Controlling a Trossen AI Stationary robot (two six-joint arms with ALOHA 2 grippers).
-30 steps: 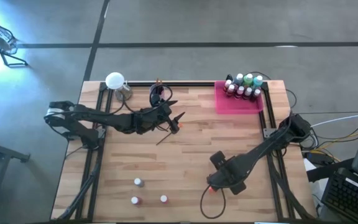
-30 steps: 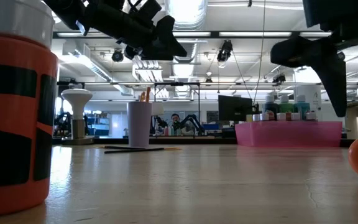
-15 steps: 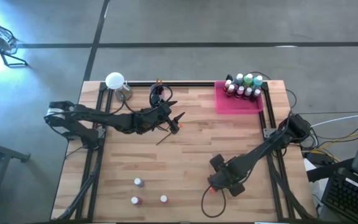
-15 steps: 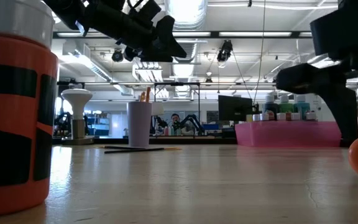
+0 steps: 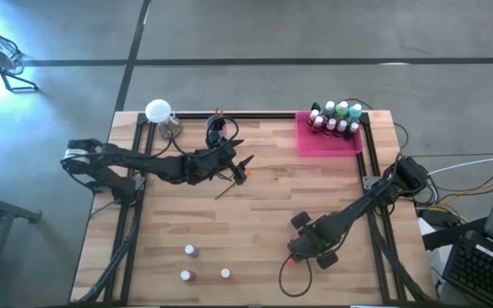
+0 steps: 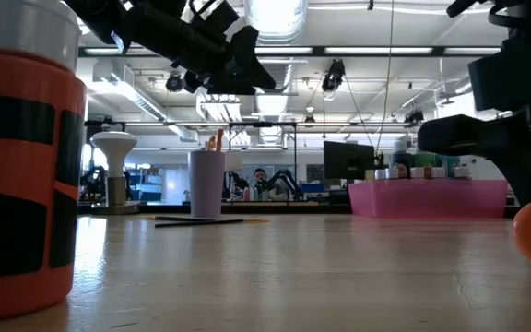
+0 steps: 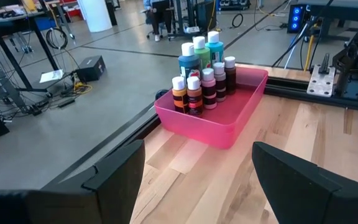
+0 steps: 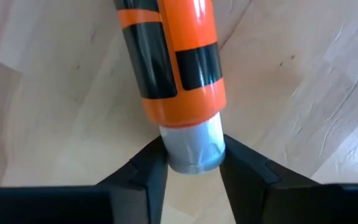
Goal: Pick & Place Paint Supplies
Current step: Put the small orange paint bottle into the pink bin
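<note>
An orange bottle with black bands point(image 8: 166, 56) lies on its side on the wood near the table's near edge point(image 5: 292, 260). My right gripper point(image 8: 192, 158) is down at it, closing around its grey cap. My left gripper point(image 7: 194, 186) hangs open above the table's middle point(image 5: 243, 164), touching nothing. Several white-capped paint bottles point(image 7: 201, 74) stand in the pink tray point(image 5: 328, 145). Thin brushes point(image 5: 227, 186) lie flat on the table below the left gripper. Three small bottles point(image 5: 191, 251) stand near the near edge. My right gripper has the orange bottle's grey cap point(image 8: 191, 146) between its two fingers, not yet pinched, one on each side. The fingers point(image 8: 145, 171) point almost straight down. The bottle lies on its side on the table.
A lilac cup point(image 5: 216, 128) with brushes in it stands at the far edge, beside a white lamp-like thing point(image 5: 158, 111). In the low view, another orange and black bottle point(image 6: 21, 175) stands upright close to the camera. Bare wood lies between the two grippers.
My right gripper has come down toward the orange bottle on the table, moving slightly toward the near edge. The left arm has kept still.
</note>
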